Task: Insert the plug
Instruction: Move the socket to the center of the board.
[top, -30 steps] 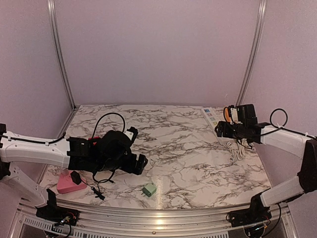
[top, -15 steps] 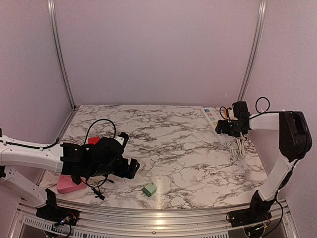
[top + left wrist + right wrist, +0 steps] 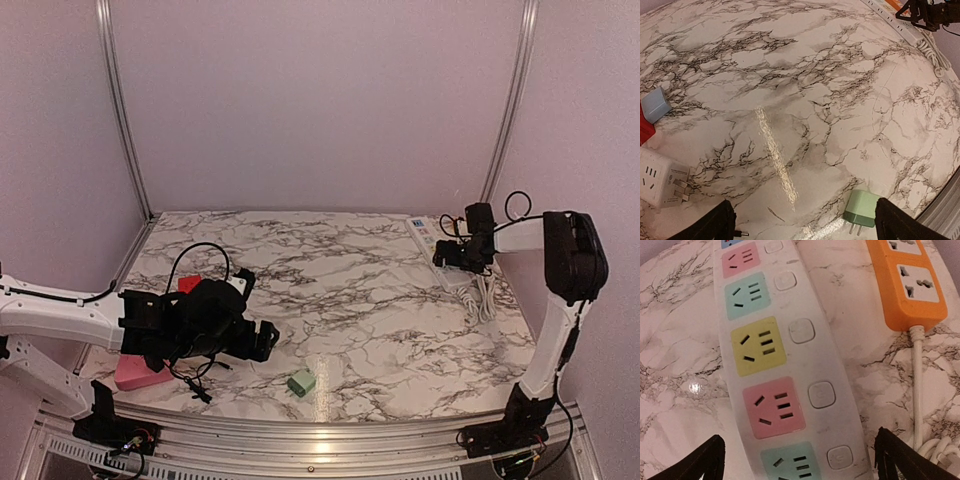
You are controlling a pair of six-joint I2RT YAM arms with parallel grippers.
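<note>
The green plug (image 3: 301, 381) lies on the marble table near the front edge, prongs toward the edge. In the left wrist view the plug (image 3: 862, 210) sits just inside my right finger (image 3: 900, 225). My left gripper (image 3: 805, 230) is open and holds nothing; from above the left gripper (image 3: 255, 312) hovers left of the plug. The white power strip (image 3: 432, 243) with coloured sockets lies at the back right. My right gripper (image 3: 452, 255) hangs over it, open. Up close, the right gripper (image 3: 800, 462) straddles the strip (image 3: 805, 365) near a pink socket (image 3: 774, 406).
An orange power strip (image 3: 907, 282) with a white cord (image 3: 918, 385) lies beside the white one. A white adapter cube (image 3: 660, 177), a grey-blue block (image 3: 655, 104) and a black cable tip (image 3: 740, 233) sit left of my left gripper. A pink block (image 3: 135, 372) rests front left.
The left arm drew back toward the near left. The right arm folded toward the back right wall, and its jaws opened wider over the white strip.
</note>
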